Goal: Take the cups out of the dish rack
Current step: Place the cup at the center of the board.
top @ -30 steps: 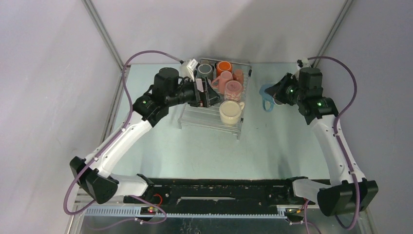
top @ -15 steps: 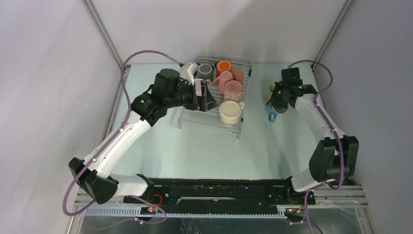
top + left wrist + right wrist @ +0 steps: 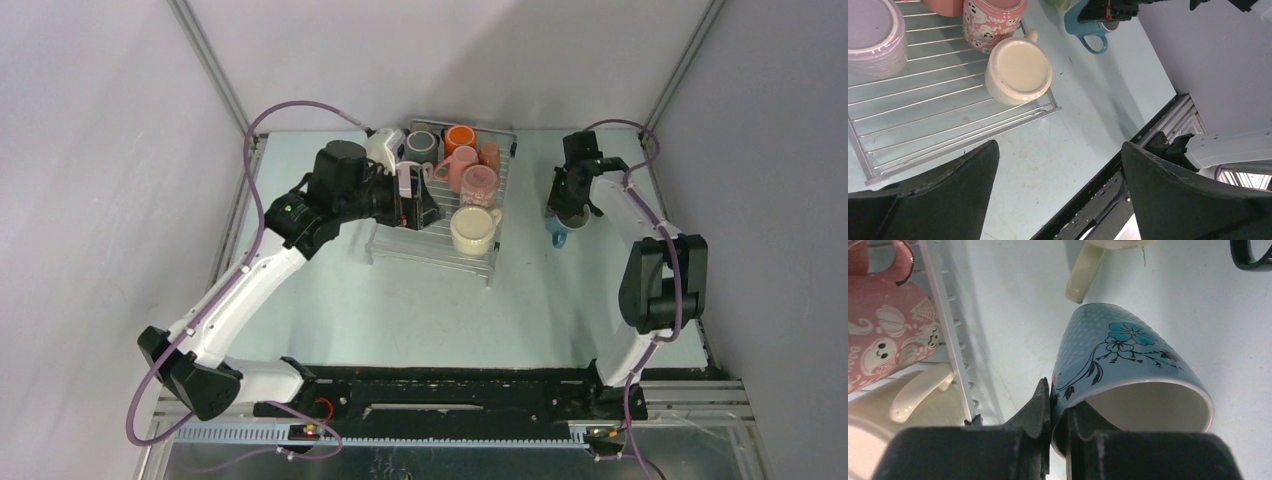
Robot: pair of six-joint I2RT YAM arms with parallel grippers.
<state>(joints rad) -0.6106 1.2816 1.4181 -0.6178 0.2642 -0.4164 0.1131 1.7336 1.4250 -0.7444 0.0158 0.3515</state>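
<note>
The dish rack stands at the back middle of the table with several cups on it: grey, orange, pink, speckled pink and cream. My left gripper hovers over the rack's left part, open and with nothing in it; the cream cup and a lilac cup lie ahead of it. To the right of the rack, my right gripper is shut on the rim of a blue flowered cup, tilted low over the table.
A pale green cup's handle and a dark cup's handle show on the table just beyond the blue cup. The rack's right edge runs close on its left. Enclosure walls stand behind and at both sides.
My right arm has sunk and turned downward, carrying the blue cup lower beside the rack. The left arm has barely moved.
</note>
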